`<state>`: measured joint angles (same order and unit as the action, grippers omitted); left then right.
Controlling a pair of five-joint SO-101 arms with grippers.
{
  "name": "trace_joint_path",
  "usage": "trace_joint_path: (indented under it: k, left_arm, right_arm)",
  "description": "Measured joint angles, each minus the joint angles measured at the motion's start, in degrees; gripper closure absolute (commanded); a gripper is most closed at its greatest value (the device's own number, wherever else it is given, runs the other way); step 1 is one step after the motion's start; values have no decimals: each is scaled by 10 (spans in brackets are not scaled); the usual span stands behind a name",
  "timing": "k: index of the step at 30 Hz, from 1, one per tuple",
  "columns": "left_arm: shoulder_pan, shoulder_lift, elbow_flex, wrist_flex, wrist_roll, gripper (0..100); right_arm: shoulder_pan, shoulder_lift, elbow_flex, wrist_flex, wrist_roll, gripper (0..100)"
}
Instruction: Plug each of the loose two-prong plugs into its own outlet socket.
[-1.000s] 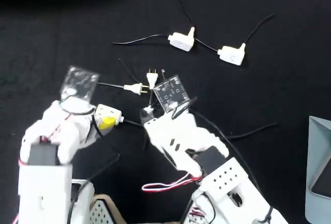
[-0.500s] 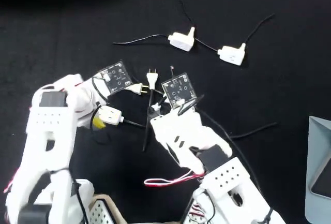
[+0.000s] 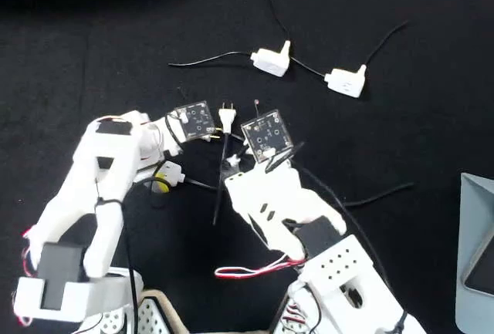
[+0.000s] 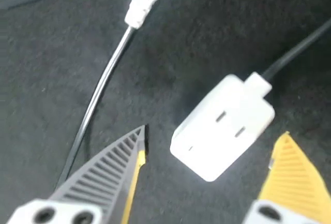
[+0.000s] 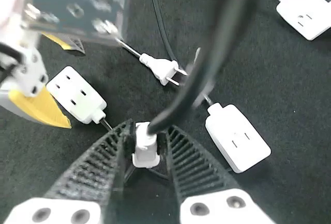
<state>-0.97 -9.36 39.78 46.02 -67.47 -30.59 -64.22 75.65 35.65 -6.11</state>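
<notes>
Our right claw (image 5: 147, 131) clasps a two-prong plug (image 5: 144, 154), likely light and stiff, by its body; our left claw (image 4: 213, 137) gapes around the probably slick-sided outlet socket (image 4: 222, 125).

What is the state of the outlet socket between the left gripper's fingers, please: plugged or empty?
Empty: in the left wrist view both slots of the outlet socket show bare, with no prongs in them.

The left hand (image 4: 213, 136) gapes wide; the right hand (image 5: 148, 131) grips tight.
</notes>
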Motion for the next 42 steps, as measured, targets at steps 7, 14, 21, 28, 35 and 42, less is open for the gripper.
trace_joint_path:
  k: [7,14,21,28,35,42]
  left_arm:
    - [4,33,1,-36,0,720]
    - [4,3,49,-40,37,779]
    - [15,-122,149,-40,142,779]
    - [28,-274,251,-20,270,779]
    - [120,-369,253,120,387,734]
    - [97,-388,238,145,388,604]
  right_arm:
    - [0,0,0,0,0,986]
    - [0,0,0,0,0,986]
    - [0,0,0,0,0,986]
    - [32,0,0,0,0,986]
    - [34,0,0,0,0,986]
    - [34,0,0,0,0,986]
